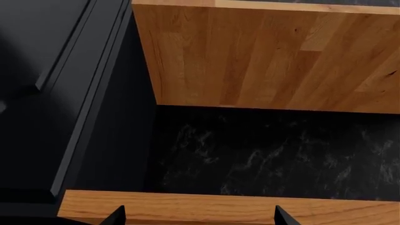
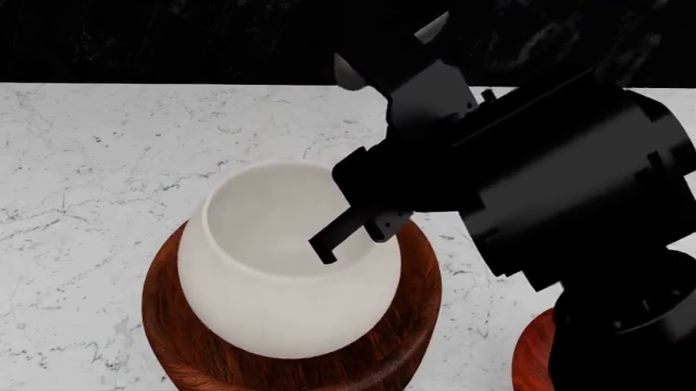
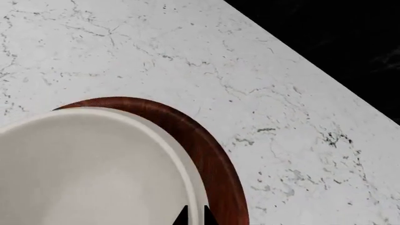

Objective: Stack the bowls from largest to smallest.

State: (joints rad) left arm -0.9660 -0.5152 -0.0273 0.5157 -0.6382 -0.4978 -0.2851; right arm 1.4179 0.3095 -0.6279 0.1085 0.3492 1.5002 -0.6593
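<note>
We judge white bowl (image 2: 288, 269) placing step: held above brown bowl (image 2: 185, 346); right gripper (image 3: 194, 216) pinches its rim. Left gripper (image 1: 198, 216) spread, empty. Next: release, fetch red bowl (image 2: 533, 354).

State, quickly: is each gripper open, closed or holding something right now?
Left gripper: open, holding nothing.
Right gripper: closed on the rim of the white bowl.
</note>
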